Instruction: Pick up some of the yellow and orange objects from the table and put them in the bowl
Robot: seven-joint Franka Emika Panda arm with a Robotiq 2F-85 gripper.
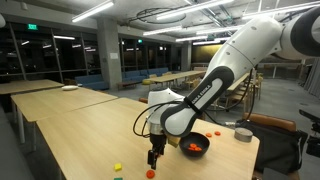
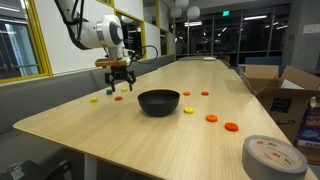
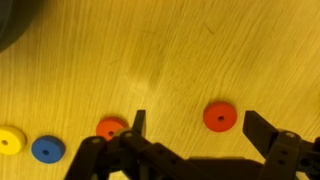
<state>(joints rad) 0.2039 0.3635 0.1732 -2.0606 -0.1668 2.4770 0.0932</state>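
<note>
The gripper (image 3: 198,135) is hanging just over the light wooden table (image 2: 190,145), jaws spread wide and gripping nothing. In the wrist view an orange disc (image 3: 219,116) is lying between the fingers. A second orange disc (image 3: 110,128) is sitting just outside one finger, in a row with a blue disc (image 3: 46,149) and a yellow disc (image 3: 10,141). The black bowl (image 2: 158,104) is resting nearby, with more orange pieces (image 2: 211,118) scattered past it.

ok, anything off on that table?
Nothing spilled or damaged. Small orange and yellow discs lie scattered on the light wooden table around the upright round black bowl. Only oddity: one small blue disc among them, beside a yellow one in the wrist view.
</note>
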